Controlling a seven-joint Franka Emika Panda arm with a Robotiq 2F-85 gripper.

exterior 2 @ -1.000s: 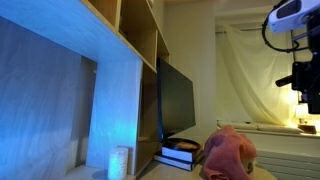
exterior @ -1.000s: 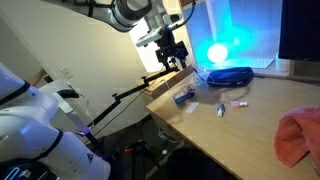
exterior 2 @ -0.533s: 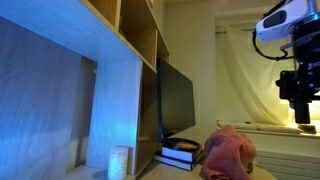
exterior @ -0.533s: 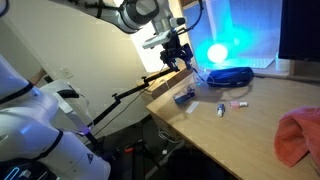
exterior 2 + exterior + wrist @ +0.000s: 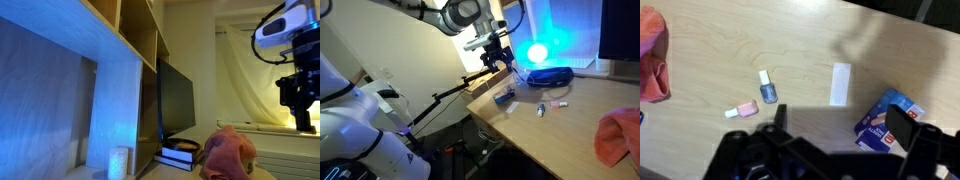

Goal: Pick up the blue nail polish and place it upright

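The blue nail polish (image 5: pixel 768 90) lies on its side on the wooden table (image 5: pixel 730 50), with its white cap pointing away, and it shows as a small bottle in an exterior view (image 5: pixel 541 109). A pink nail polish (image 5: pixel 741 110) lies just beside it. My gripper (image 5: pixel 840 120) is open and empty, hovering high above the table over the left end near a blue box (image 5: pixel 887 118). In an exterior view the gripper (image 5: pixel 498 58) hangs well above the table edge. It also shows in an exterior view (image 5: pixel 297 95).
A blue and white box (image 5: pixel 504 97) lies near the table's edge. A white strip (image 5: pixel 841 84) lies flat on the wood. A red cloth (image 5: pixel 618 135) sits at one end. A dark case (image 5: pixel 548 74) and a bright blue lamp (image 5: pixel 537 52) stand at the back.
The gripper has shifted slightly toward the table's back and lower in the exterior views. The objects on the table have not moved.
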